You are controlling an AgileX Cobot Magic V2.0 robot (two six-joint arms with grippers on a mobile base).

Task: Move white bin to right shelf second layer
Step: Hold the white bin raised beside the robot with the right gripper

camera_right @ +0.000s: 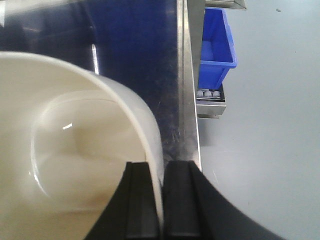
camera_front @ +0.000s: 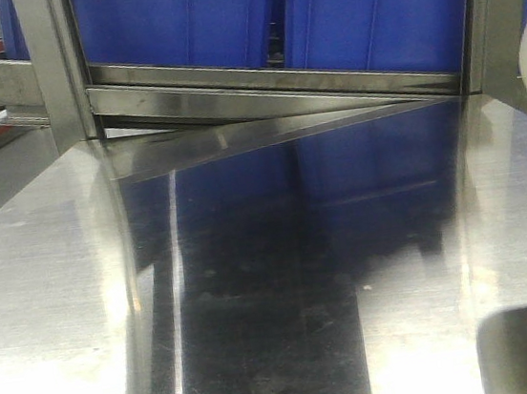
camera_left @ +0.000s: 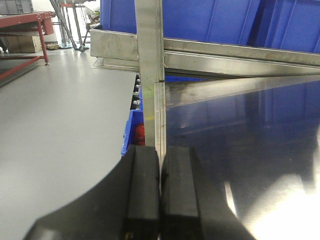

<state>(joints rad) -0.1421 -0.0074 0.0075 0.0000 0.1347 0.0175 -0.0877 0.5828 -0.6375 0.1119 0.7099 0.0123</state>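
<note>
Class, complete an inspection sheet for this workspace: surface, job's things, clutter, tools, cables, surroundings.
Surface: steel tabletop, mirror-like, reflecting blue.
Job's things: white bin at the tabletop's right side, rim gripped by the right tool; target shelf level not identifiable.
Clutter: nothing seen.
Tools: left tool shut, empty; right tool shut on the white bin.
Cables: nothing seen.
Surroundings: blue crates on the rack behind; grey floor; red bench far left.

Blue crates (camera_front: 366,11) behind mirror-like steel tabletop (camera_front: 257,303); red workbench (camera_left: 22,21) on grey floor (camera_left: 60,110).
</note>
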